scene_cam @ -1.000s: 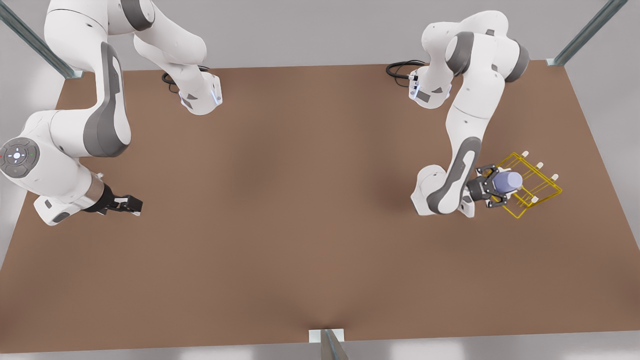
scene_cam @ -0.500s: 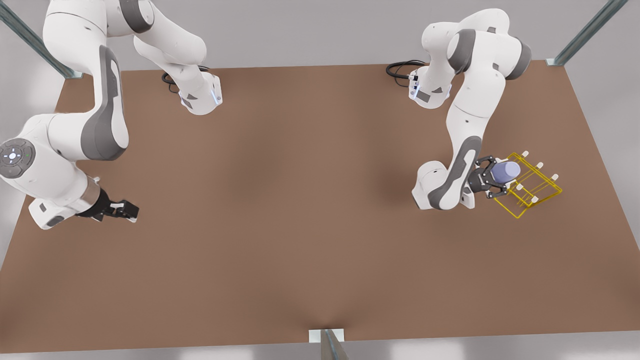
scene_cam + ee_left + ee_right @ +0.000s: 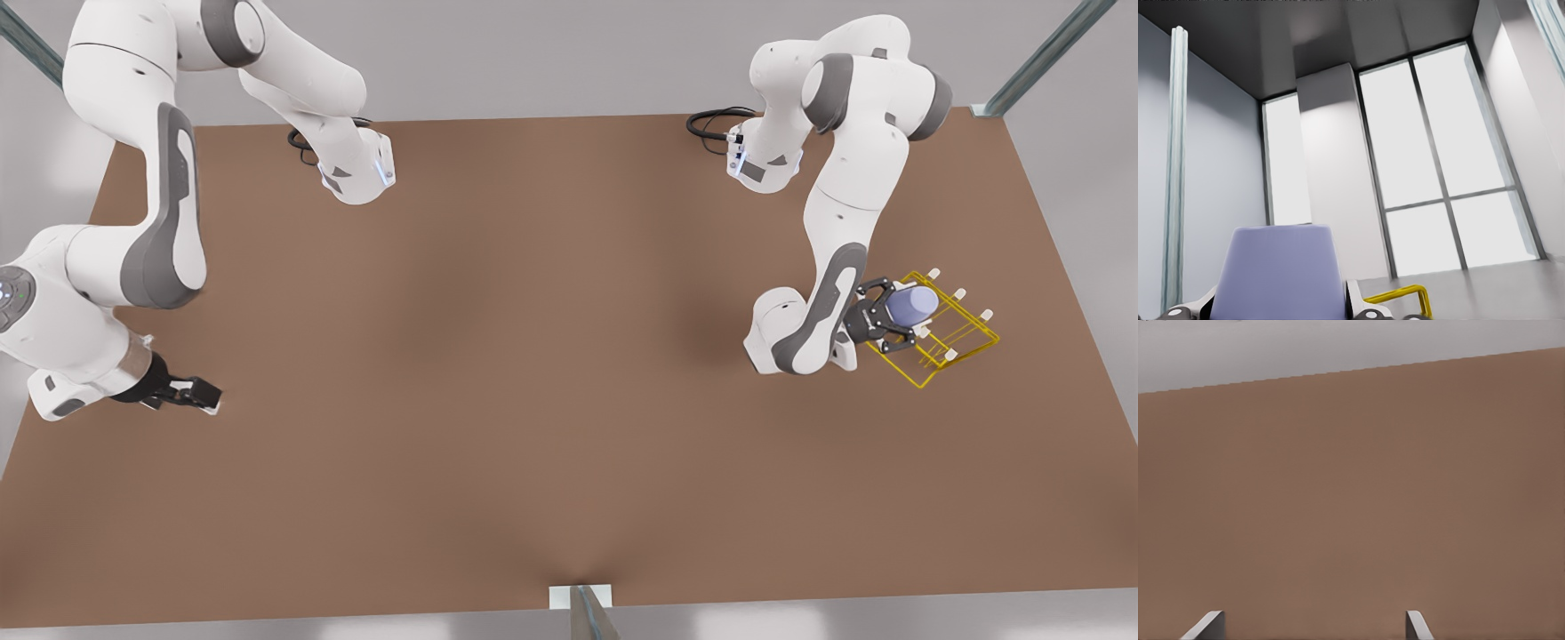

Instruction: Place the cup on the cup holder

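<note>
Left gripper (image 3: 889,317) jaws clamped on cup (image 3: 912,305) over cup holder (image 3: 965,333); right gripper (image 3: 203,395) jaws apart, waiting.

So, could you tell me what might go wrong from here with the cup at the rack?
The left end effector grips the cup tilted over the rack; released like this, it could miss the white-tipped prongs and roll off. The thin wire rack may also shift if the cup presses it. The right end effector waits far away.
</note>
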Motion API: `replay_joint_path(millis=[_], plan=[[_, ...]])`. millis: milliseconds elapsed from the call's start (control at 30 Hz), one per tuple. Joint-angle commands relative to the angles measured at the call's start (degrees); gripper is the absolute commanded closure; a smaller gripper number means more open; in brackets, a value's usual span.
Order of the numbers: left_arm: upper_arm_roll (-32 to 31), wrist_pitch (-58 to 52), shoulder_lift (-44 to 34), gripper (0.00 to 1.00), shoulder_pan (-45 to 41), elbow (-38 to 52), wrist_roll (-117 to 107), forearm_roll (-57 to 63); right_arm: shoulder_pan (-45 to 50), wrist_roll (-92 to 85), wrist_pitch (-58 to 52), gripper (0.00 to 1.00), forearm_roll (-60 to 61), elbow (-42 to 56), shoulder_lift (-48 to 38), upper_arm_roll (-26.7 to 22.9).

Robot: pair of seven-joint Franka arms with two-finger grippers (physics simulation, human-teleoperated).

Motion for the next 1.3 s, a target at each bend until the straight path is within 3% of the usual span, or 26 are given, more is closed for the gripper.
replay_joint_path(millis=[0,167,200,233,467,533,567,633,667,700,767,800,867,933,967,1000,1033,1067,1100,1133,1167,1233,1267], plan=[[0.0,-0.1,-0.1,0.31,0.1,-0.4,-3.6,0.3,0.0,-0.8,0.6,0.0,0.3,0.1,0.0,0.0],[0.0,-0.4,0.0,0.31,0.1,-0.5,-4.1,0.2,0.1,-0.8,0.2,0.0,0.3,-0.1,0.0,0.0],[0.0,-0.4,-0.2,0.23,0.1,-0.8,-4.1,0.2,0.1,-0.8,0.2,0.0,0.3,-0.1,0.1,0.0],[0.0,-0.5,-0.2,0.0,0.1,-1.2,-4.1,0.2,0.1,-0.8,0.2,0.0,0.3,-0.1,0.1,0.0],[-0.2,-1.8,-0.2,0.0,-0.9,-1.2,-5.4,-0.3,-0.4,-0.8,0.2,0.0,0.3,0.0,0.0,0.0],[-0.9,-2.1,-1.5,0.0,-4.7,-1.4,-5.4,-6.1,-0.4,-0.5,0.2,0.0,0.3,0.0,0.0,0.0],[-2.8,-2.9,-2.0,0.0,-6.4,-1.3,-5.5,-9.8,-0.4,-0.4,0.2,0.0,0.4,0.1,-0.1,0.0],[-15.9,-2.1,-5.9,0.0,-5.0,0.0,-5.9,-17.2,-0.3,-0.4,0.2,0.0,0.4,0.1,0.0,0.1],[-30.8,-1.4,-7.9,0.0,2.4,10.3,-5.7,-26.8,-0.3,-0.4,0.2,0.0,0.4,0.1,0.0,0.1],[-43.1,-2.0,-7.7,0.0,7.6,26.5,-4.8,-35.1,-0.3,-0.4,0.3,0.0,0.4,0.1,0.0,0.1],[-43.9,-0.3,-7.2,0.0,7.7,46.5,2.9,-43.9,-0.3,-0.4,0.2,0.0,0.4,0.1,0.0,0.0],[-43.9,0.2,-7.2,0.0,9.0,50.9,14.6,-47.0,-0.3,-0.4,0.2,0.0,0.4,0.1,0.0,0.0],[-43.9,0.6,-7.3,0.0,10.2,51.1,42.5,-47.2,-0.3,-0.4,0.2,0.0,0.4,0.1,0.0,0.0],[-41.0,1.3,-6.4,0.0,10.8,51.1,63.5,-47.2,-0.3,-0.4,0.2,0.0,0.4,0.1,0.0,0.0],[-31.4,1.1,-6.8,0.0,7.8,54.0,82.3,-51.3,-0.3,-0.4,0.2,0.0,0.4,0.1,0.0,0.0],[-14.8,1.6,-9.3,0.0,1.1,55.2,100.1,-59.9,-0.3,-0.4,0.2,0.0,0.4,0.1,0.0,0.0],[-4.3,2.1,-10.5,0.0,-1.9,55.2,116.8,-67.7,-0.3,-0.4,0.2,0.0,0.4,0.1,0.0,0.0],[-1.8,4.5,-10.5,0.0,-2.1,55.0,135.0,-68.9,-0.3,-0.4,0.2,0.0,0.4,0.1,0.1,0.0],[-2.0,6.6,-10.4,0.0,-2.6,54.9,137.9,-70.0,-0.3,-0.4,0.2,0.0,0.4,0.1,0.0,0.0],[-11.3,10.5,-9.6,0.0,-0.9,53.9,137.0,-69.4,-0.2,-0.3,0.2,0.0,0.4,0.1,0.0,0.0],[-7.7,14.8,-10.3,0.0,-0.2,53.6,138.0,-70.3,-0.2,-0.3,0.2,0.0,0.4,0.0,0.1,0.0],[6.2,21.4,-14.3,0.0,-2.7,48.4,137.3,-81.0,-0.2,-0.3,0.2,0.0,0.4,0.1,0.0,0.0],[5.8,35.3,-23.7,0.0,-2.3,32.4,137.2,-81.0,-0.2,-0.3,0.2,0.0,0.4,0.1,0.0,0.0]])
